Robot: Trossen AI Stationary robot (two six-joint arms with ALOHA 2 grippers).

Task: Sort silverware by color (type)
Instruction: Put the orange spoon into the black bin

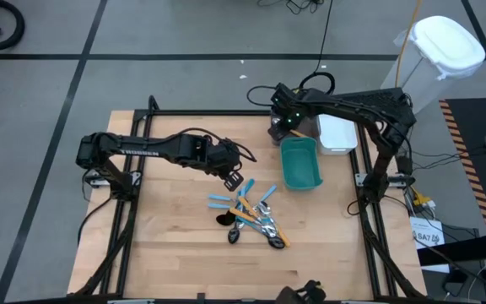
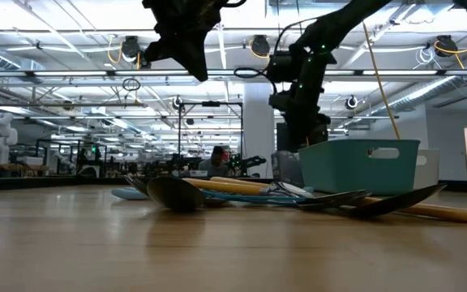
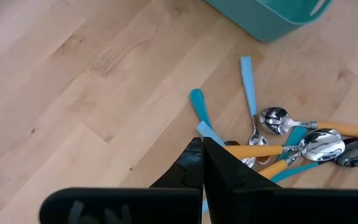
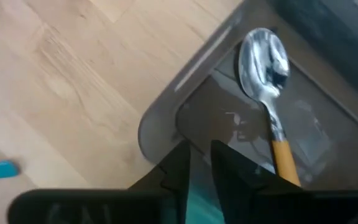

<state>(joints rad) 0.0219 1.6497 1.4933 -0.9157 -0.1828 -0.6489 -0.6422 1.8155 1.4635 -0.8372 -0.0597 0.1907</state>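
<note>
Orange-handled spoon [image 4: 267, 81] in gray bin [image 4: 166, 106], right pincer [image 4: 199, 163] just above

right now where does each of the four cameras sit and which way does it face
High: overhead, looking straight down; both arms, the silverware pile, teal bin.
Low: table height, looking level across the pile into the room; arms hang from above.
Left wrist: above the pile, past the left hand, shut.
Right wrist: over the gray bin holding an orange-handled spoon; right hand shows.
Shared: high, low and left wrist all see pile and teal bin.
</note>
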